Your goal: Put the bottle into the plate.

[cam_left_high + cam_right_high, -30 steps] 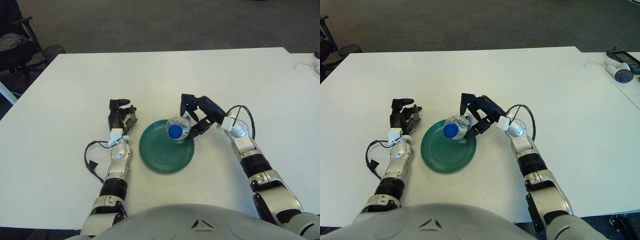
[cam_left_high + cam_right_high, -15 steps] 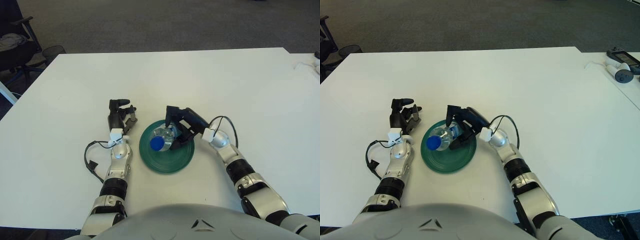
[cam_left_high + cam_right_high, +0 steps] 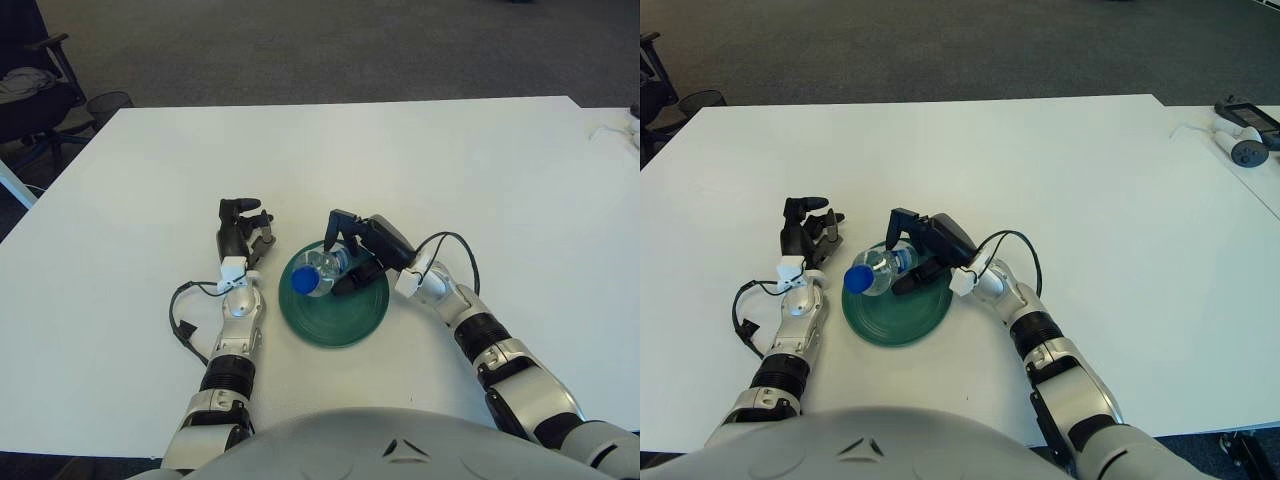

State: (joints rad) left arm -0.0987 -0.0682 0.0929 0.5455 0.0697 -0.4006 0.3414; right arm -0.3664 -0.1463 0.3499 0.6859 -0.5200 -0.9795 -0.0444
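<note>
Left eye view: wide white table (image 3: 420, 160), largest of all. Next, green plate (image 3: 340, 318) near the table's front edge, about midway along it. Then right hand (image 3: 352, 258), reached in over the plate's far side, fingers clamped round a clear bottle (image 3: 322, 270). Left hand (image 3: 243, 232) idle just left of the plate, fingers loosely curled, holding nothing. Bottle tipped nearly flat over the plate's left rim, long axis roughly left to right, blue cap (image 3: 302, 282) toward the table's left edge, base inside the grip. Carried most of the way, by the look of it; lowering and release not yet done.
</note>
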